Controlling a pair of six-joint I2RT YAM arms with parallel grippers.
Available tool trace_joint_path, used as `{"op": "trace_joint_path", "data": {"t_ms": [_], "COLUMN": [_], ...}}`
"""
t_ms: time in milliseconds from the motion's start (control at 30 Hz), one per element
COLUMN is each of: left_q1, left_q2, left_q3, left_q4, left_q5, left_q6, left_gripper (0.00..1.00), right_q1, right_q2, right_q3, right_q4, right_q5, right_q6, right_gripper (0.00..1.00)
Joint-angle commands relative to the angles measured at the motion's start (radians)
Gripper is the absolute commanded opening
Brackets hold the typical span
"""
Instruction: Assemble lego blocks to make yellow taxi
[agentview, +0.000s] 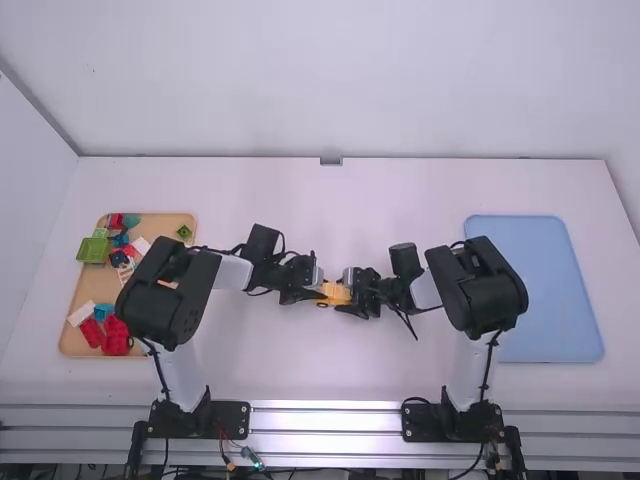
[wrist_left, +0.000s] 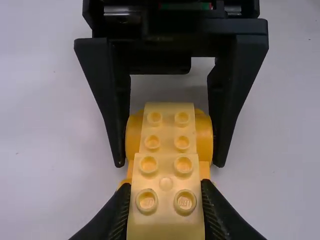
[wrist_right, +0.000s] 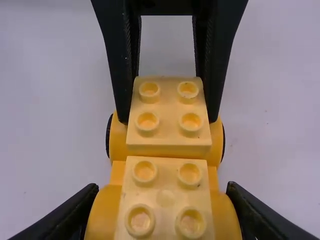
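Between the grippers, low over the mid-table, is the yellow car piece (agentview: 335, 293). My left gripper (agentview: 318, 291) is at its left end, my right gripper (agentview: 349, 294) at its right end. In the left wrist view, the left gripper (wrist_left: 166, 202) is shut on a pale yellow studded block (wrist_left: 166, 172); beyond it a second pale block (wrist_left: 168, 131) sits on the orange-yellow wheeled base (wrist_left: 203, 137). In the right wrist view, the right gripper (wrist_right: 165, 212) is shut on the sides of that base (wrist_right: 102, 210), with the second block (wrist_right: 166, 197) on top. Whether the blocks are fully pressed down, I cannot tell.
At the left, a wooden tray (agentview: 84, 290) holds several loose pieces, among them a green block (agentview: 93, 250) and red ones (agentview: 116, 338). A blue tray (agentview: 545, 290) lies at the right. Both forearms reach inward over the table (agentview: 320, 360).
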Motion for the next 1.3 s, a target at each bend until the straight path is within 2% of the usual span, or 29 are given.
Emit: {"op": "trace_joint_path", "data": {"t_ms": [0, 100, 133, 233, 333, 400, 700, 767, 833, 867, 1267], "left_q1": [-0.004, -0.003, -0.004, -0.003, -0.003, 0.008, 0.009, 0.009, 0.01, 0.01, -0.007], "left_q2": [0.015, 0.015, 0.015, 0.015, 0.014, 0.001, -0.149, -0.176, -0.182, -0.18, 0.002], "left_q3": [-0.015, -0.016, -0.016, -0.016, -0.01, 0.006, 0.062, 0.064, 0.064, 0.061, 0.047], "left_q4": [-0.005, -0.004, -0.005, -0.001, -0.001, -0.016, -0.222, -0.235, -0.235, -0.234, -0.134], "left_q5": [-0.051, -0.051, -0.051, -0.038, 0.0, -0.003, 0.0, 0.002, 0.0, -0.004, -0.013], "left_q6": [0.018, 0.018, 0.014, -0.001, -0.001, -0.019, -0.027, -0.035, -0.034, -0.035, -0.087], "left_gripper": [0.18, 0.32, 0.44, 0.6, 0.66, 0.76, 0.77, 0.69, 0.2, 0.02, 0.02], "right_q1": [0.004, 0.004, 0.004, 0.004, 0.004, 0.004, 0.002, 0.003, 0.004, 0.003, 0.004], "right_q2": [0.014, 0.014, 0.014, 0.014, 0.014, 0.014, 0.014, 0.014, 0.014, 0.014, 0.014], "right_q3": [-0.013, -0.012, -0.012, -0.012, -0.012, -0.012, -0.011, -0.011, -0.011, -0.011, -0.011], "right_q4": [-0.019, -0.026, -0.026, -0.024, -0.024, -0.026, -0.027, -0.027, -0.027, -0.027, -0.027], "right_q5": [-0.017, -0.027, -0.026, -0.024, -0.024, -0.023, -0.023, -0.023, -0.024, -0.023, -0.024], "right_q6": [-0.015, -0.037, -0.035, -0.029, -0.029, -0.029, -0.029, -0.029, -0.029, -0.029, -0.029], "right_gripper": [0.65, 0.64, 0.64, 0.64, 0.64, 0.64, 0.64, 0.64, 0.64, 0.64, 0.63]}}
